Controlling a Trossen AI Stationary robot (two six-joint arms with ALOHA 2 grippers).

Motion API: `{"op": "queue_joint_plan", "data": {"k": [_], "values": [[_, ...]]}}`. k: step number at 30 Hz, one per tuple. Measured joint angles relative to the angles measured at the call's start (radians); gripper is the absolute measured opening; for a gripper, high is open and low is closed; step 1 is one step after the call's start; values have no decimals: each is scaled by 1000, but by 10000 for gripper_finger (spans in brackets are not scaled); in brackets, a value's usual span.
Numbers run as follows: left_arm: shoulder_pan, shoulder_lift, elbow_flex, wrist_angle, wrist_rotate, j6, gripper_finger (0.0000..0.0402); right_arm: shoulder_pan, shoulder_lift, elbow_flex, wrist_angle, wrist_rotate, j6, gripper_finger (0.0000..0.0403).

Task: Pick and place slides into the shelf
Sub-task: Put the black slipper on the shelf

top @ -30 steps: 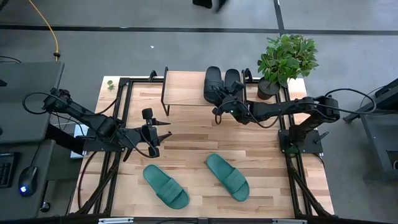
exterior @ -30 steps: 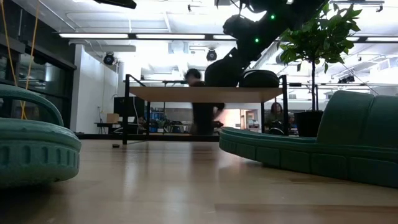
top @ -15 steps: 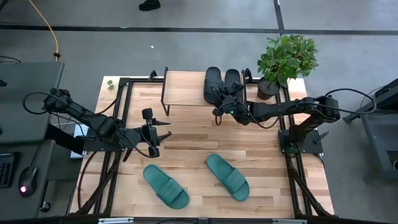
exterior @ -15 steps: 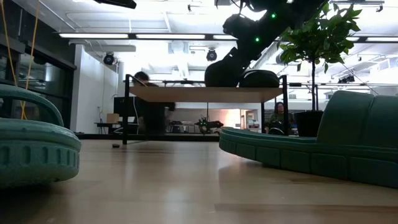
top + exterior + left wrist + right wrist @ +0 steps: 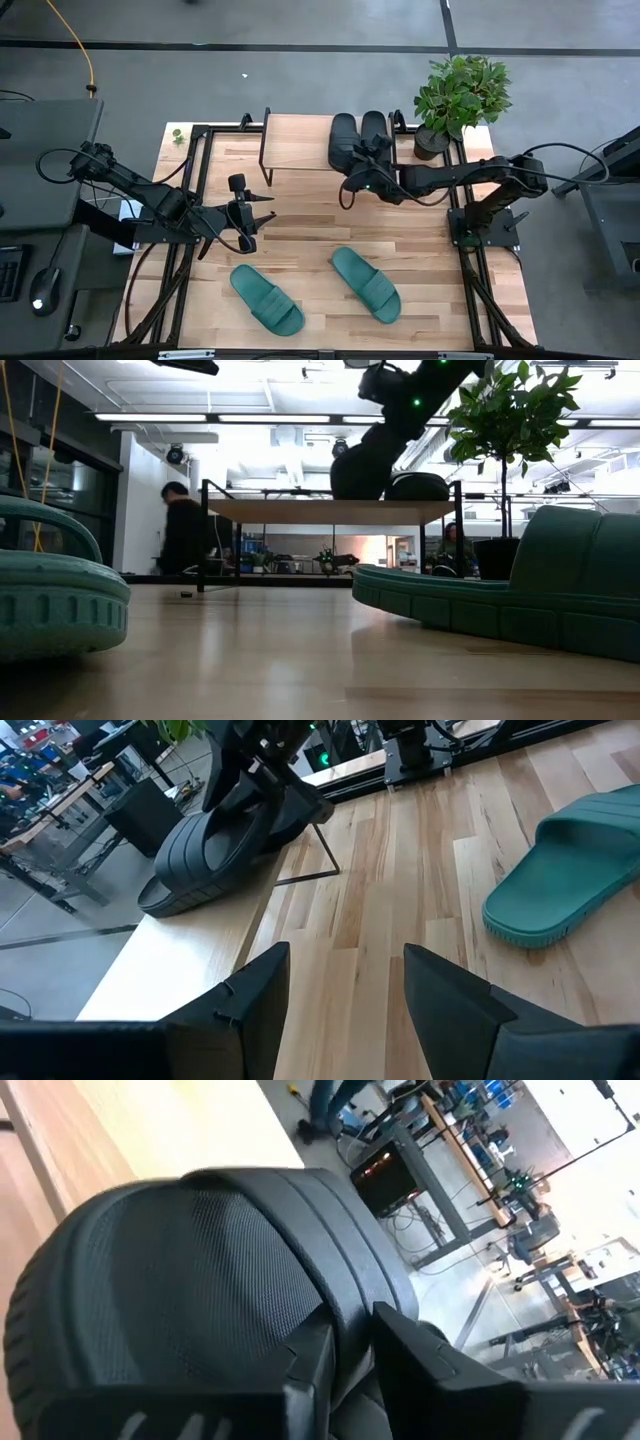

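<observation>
Two black slides lie side by side on the right part of the shelf's light top board. The two teal slides lie flat on the table's near half and loom large in the low view. My right gripper reaches in from the table's right to the black slides' near ends and is opening at one of them. My left gripper hovers open over the table's left middle and touches nothing; its wrist view shows its parted fingers. My right gripper has the black slide's wide strap at its edge, loose in the narrow gap between the two opening fingers. The fingers come slanting down from the table's right and near side. The slide's sole rests on the shelf's top board.
A potted plant stands at the table's far right corner, close beside the shelf. The shelf's left part is bare board. A black frame runs along the table's edges. People move about in the room beyond the table.
My right arm's wrist has risen a little above the shelf, as the low view shows. Both black slides stay where they were on the board. A person in the room behind has walked toward the left.
</observation>
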Motion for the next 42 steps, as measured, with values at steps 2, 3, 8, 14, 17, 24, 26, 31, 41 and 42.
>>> {"op": "queue_joint_plan", "data": {"k": [2,3,8,14,17,24,26,31,41,42], "values": [[0,0,0,0,0,0,179,-7,0,0,-19,-1,13,68],[0,0,0,0,0,0,179,-12,0,0,-29,-11,18,74],[0,0,0,0,0,-1,179,-36,0,0,-56,-70,40,113],[0,0,0,0,0,-1,179,-40,0,0,-56,-74,40,172],[0,0,0,0,0,-1,179,-40,0,0,-58,-70,46,194],[0,0,0,0,0,-3,179,-37,-1,0,-70,-131,90,216],[0,0,0,0,0,-3,179,-37,-1,0,-72,-118,100,218],[0,0,0,0,3,-4,179,-37,-1,1,-119,-14,111,218],[0,0,0,1,6,-6,179,-38,-31,1,-121,-193,158,218],[0,0,0,0,6,-6,179,-38,-38,1,-125,-194,163,218]]}}
